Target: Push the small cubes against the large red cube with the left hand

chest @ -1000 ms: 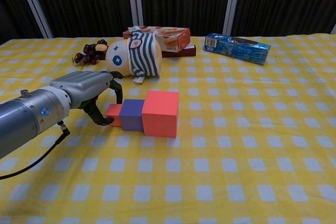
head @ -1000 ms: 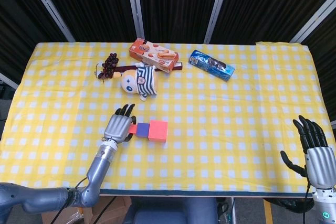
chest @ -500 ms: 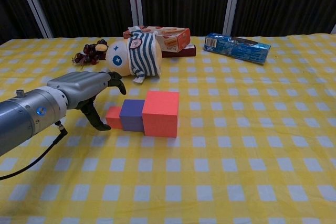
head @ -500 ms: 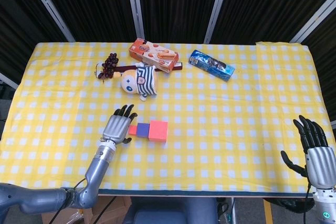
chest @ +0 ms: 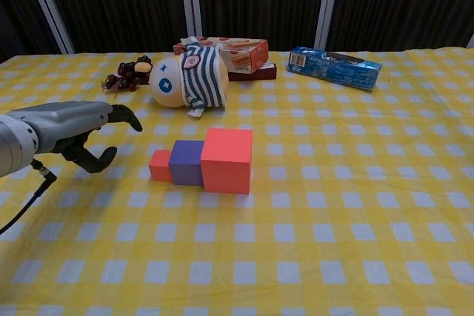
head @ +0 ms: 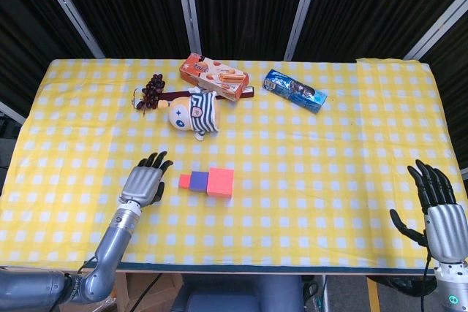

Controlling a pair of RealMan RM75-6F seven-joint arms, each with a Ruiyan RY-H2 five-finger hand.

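The large red cube (head: 220,181) (chest: 227,160) stands near the middle of the yellow checked table. A purple small cube (head: 198,180) (chest: 187,162) touches its left face, and a small red cube (head: 185,181) (chest: 160,165) touches the purple one, all in one row. My left hand (head: 142,182) (chest: 70,126) hovers to the left of the row, apart from it, fingers spread and holding nothing. My right hand (head: 439,208) is at the table's front right corner, fingers spread and empty; the chest view does not show it.
A striped plush doll (head: 194,113) (chest: 187,78) lies behind the cubes. Beside it are dark grapes (head: 151,90) (chest: 126,73), an orange snack box (head: 214,76) (chest: 235,52) and a blue packet (head: 295,90) (chest: 334,66) along the far side.
My left hand has drawn back to the left, away from the small red cube it was touching. The cubes stay in a row. The right hand has not moved.
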